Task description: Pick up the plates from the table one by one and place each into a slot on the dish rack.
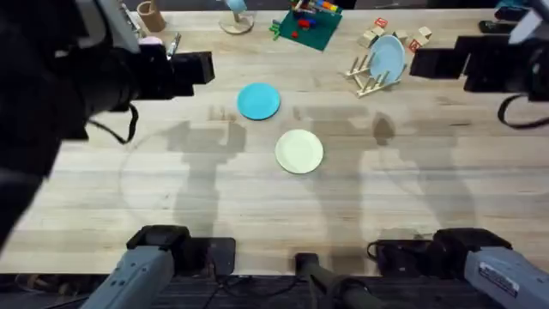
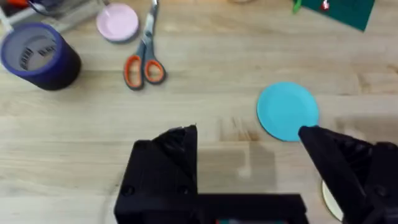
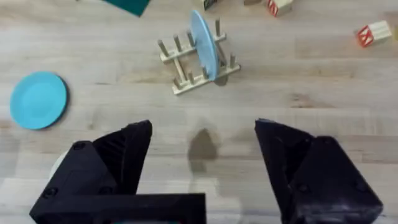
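Overhead: both arms raised off the table [image 1: 171, 206], nothing held. Left gripper [image 2: 249, 146] is spread wide, right gripper [image 3: 202, 140] also wide, both empty. Nearest the bases lies the cream-yellow plate [image 1: 299, 151], flat on the wood, roughly mid-table, between the two grippers and nearer the bases than both. In the left wrist view just a sliver of it shows by the left gripper's finger. Next out, the turquoise plate [image 1: 257, 100] lies flat, just beyond the left gripper's fingertips per left wrist view [image 2: 287, 111], apart from the cream one. Further out on the right gripper's side, the dish rack [image 1: 371, 77] stands w/ a sky-blue plate [image 1: 388, 58] upright in a slot; right wrist view has the rack [image 3: 186, 68] ahead of the open fingers. Far edge: scissors [image 2: 144, 59], pink dish [image 2: 117, 22], tape roll [image 2: 37, 55], green baseplate [image 1: 307, 27], toy blocks [image 3: 373, 32].
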Controlling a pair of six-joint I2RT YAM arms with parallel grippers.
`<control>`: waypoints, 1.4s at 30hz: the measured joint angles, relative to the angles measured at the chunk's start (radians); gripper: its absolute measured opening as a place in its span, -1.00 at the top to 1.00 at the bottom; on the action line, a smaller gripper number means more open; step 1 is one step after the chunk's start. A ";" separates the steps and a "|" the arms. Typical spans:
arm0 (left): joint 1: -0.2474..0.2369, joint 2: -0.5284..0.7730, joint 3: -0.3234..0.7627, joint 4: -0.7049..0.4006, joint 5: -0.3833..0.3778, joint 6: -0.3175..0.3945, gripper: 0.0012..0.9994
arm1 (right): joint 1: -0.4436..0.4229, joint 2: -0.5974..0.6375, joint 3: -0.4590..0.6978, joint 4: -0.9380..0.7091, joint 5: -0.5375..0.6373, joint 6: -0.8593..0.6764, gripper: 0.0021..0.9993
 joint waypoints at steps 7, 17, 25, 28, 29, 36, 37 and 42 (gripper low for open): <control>0.000 0.150 0.090 -0.030 0.018 0.000 -0.99 | 0.000 0.093 0.072 -0.023 0.000 -0.003 -0.99; 0.000 0.200 0.090 -0.020 0.046 -0.008 0.62 | 0.000 0.096 0.072 -0.025 0.000 -0.003 -0.99; 0.063 0.244 0.093 -0.016 0.348 -0.006 0.92 | 0.000 0.096 0.072 -0.025 0.000 -0.003 -0.99; 0.120 0.314 0.093 -0.014 0.486 0.013 0.92 | 0.000 0.096 0.073 -0.025 0.000 -0.003 -0.99; 0.135 0.340 0.093 -0.014 0.526 0.022 0.92 | 0.000 0.096 0.073 -0.025 0.000 -0.003 -0.99; 0.157 0.524 0.093 0.013 0.721 0.110 0.92 | 0.000 0.096 0.073 -0.025 0.000 -0.003 -0.99; 0.157 0.550 0.093 0.025 0.743 0.119 0.92 | 0.000 0.096 0.073 -0.025 0.000 -0.003 -0.99; 0.157 0.675 0.093 0.097 0.831 0.142 0.92 | 0.000 0.096 0.073 -0.025 0.000 -0.003 -0.99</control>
